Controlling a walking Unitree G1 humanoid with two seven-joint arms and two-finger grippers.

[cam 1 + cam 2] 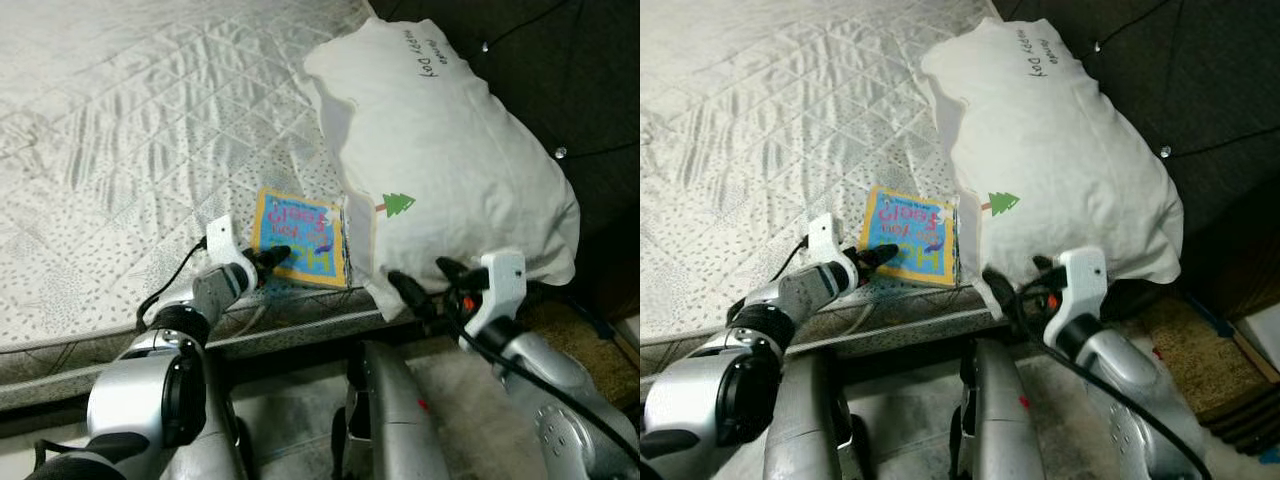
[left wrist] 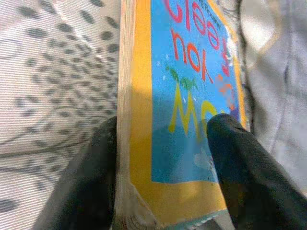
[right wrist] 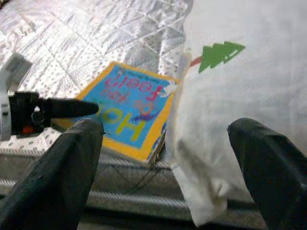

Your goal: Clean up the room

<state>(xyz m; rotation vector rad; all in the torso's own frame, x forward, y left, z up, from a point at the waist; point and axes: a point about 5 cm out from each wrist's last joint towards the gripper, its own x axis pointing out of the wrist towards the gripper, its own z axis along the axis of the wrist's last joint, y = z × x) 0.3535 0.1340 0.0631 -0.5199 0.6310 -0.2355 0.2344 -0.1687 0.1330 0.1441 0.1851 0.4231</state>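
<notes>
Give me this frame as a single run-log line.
left gripper: open around corner of yellow-bordered blue children's book | right gripper: open at white pillow edge | surface: quilted white mattress

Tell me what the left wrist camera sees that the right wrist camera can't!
The left wrist view gets close enough to show the book's thick page edge, with one black finger beside that edge and the other on the cover. The right wrist view takes in the white pillow with its green tree, the quilted mattress, and the left gripper reaching over the book. Both show the blue and yellow cover.
</notes>
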